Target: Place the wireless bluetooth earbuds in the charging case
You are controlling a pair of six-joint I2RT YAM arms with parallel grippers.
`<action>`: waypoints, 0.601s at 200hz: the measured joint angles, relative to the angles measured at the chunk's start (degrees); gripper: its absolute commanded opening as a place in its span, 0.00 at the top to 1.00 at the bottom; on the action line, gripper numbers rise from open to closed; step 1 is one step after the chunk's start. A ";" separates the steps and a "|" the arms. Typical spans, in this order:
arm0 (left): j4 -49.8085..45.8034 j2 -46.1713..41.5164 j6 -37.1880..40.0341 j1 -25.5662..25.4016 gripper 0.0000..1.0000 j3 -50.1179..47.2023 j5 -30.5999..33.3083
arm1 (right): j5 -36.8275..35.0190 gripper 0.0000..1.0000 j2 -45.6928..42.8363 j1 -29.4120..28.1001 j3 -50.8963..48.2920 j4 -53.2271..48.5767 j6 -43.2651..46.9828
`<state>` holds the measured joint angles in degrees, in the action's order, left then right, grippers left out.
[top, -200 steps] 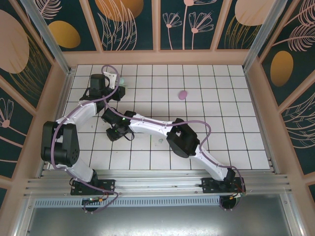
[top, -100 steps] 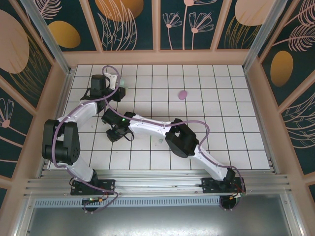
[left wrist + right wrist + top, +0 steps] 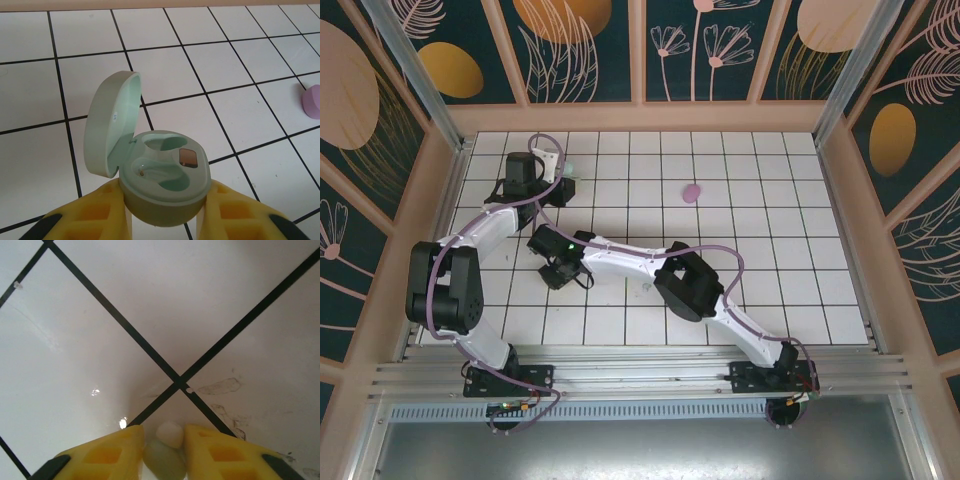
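**Status: Case Open, No Earbud Seated Yet**

The left gripper [image 3: 165, 217] has its jaws clenched on the base of the mint charging case [image 3: 165, 175]. The lid [image 3: 110, 122] is raised and both cavities appear vacant. The right gripper [image 3: 164, 440] has its jaws pinching one mint earbud [image 3: 170, 434], low at the worktop [image 3: 150, 300]. Judged remaining: carry this earbud to the case, seat it, then handle the others.

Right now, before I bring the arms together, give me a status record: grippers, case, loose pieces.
left gripper: shut on mint charging case
case lid: open, hinged back
case wells: both look empty
right gripper: shut on pale green earbud, low over tiles
loose: purple item on tiles, right of case
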<state>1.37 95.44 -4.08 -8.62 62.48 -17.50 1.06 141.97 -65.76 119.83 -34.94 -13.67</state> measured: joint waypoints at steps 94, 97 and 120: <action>0.15 -0.02 0.00 0.00 0.86 -0.07 -0.66 | -2.78 0.82 -11.69 0.13 -19.93 7.63 0.28; 0.17 -0.02 0.00 0.00 0.86 -0.11 -0.76 | -2.82 0.82 -12.70 0.22 -21.40 7.67 0.28; 1.22 -0.07 -0.02 0.00 0.87 -1.07 -2.51 | -2.80 0.82 -19.28 1.70 -30.53 8.24 0.26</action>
<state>2.59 95.37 -4.10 -8.62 61.41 -20.01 -1.74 122.69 -64.05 89.30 -26.70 -13.41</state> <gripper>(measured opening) 0.276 0.188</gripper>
